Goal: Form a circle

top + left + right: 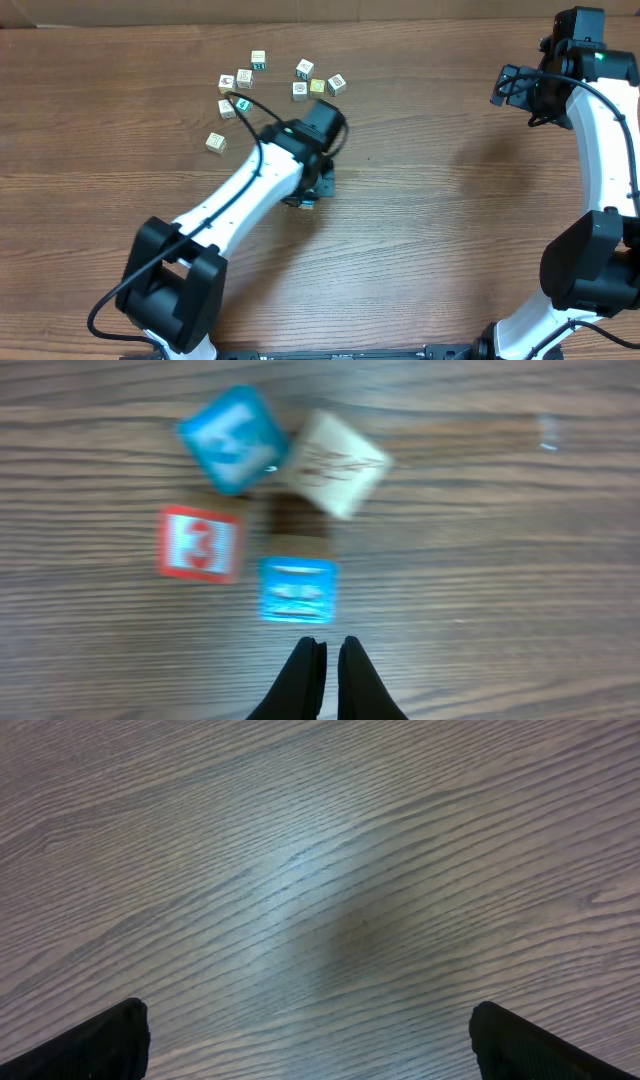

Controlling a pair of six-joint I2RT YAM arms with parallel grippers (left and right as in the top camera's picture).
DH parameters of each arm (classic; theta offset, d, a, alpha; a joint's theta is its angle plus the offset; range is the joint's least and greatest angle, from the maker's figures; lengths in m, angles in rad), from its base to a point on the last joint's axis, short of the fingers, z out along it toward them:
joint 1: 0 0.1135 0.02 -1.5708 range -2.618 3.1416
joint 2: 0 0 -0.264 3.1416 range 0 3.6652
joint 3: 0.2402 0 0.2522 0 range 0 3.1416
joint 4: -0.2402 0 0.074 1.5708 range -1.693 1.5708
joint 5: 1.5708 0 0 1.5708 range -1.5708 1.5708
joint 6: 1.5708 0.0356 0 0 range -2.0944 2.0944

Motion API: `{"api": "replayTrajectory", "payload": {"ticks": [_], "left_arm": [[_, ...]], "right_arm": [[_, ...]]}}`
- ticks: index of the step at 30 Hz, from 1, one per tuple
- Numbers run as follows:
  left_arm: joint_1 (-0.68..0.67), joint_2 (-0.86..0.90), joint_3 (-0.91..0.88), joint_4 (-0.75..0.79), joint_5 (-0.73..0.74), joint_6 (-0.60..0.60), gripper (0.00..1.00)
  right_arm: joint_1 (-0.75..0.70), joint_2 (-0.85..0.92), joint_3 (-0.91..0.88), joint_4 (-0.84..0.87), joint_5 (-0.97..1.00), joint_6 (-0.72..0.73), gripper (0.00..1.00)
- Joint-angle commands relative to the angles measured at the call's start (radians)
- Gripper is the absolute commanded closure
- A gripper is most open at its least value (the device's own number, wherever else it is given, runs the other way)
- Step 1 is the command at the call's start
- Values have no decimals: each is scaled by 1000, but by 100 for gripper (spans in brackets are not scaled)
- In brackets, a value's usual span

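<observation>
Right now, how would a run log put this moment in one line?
left gripper: shut, empty, near lower blue cube | clustered with: upper blue cube, cream cube, red cube | right gripper: open, empty

Just ahead of your left hand, the ring of four small printed cubes sits flat on the wooden surface around a small gap. Closest to the fingertips is a bright blue cube, set square. Beyond it to the left lies a red cube marked with a red 3. Farthest away, a second bright blue cube and a cream-white cube are both turned at an angle, with corners touching.
</observation>
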Motion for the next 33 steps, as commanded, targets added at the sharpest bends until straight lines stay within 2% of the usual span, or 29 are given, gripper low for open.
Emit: {"api": "replayTrajectory", "payload": {"ticks": [1,6,10,18,33], "left_arm": [[-64,-22,14,6,-27,-19,96],[-150,-14,13,-66,-129,-82,96],[-180,-14,-14,-80,-150,-104,96],[-179,10,-100,-23,-167,-114,96],[-132,107,-105,24,-195,-76,96]], "right_arm": [[-4,-12,8,5,-2,4,0],[-4,-12,8,5,-2,4,0],[-4,-12,8,4,-2,4,0],[-4,-12,8,5,-2,4,0],[-4,-12,8,5,-2,4,0]]}}
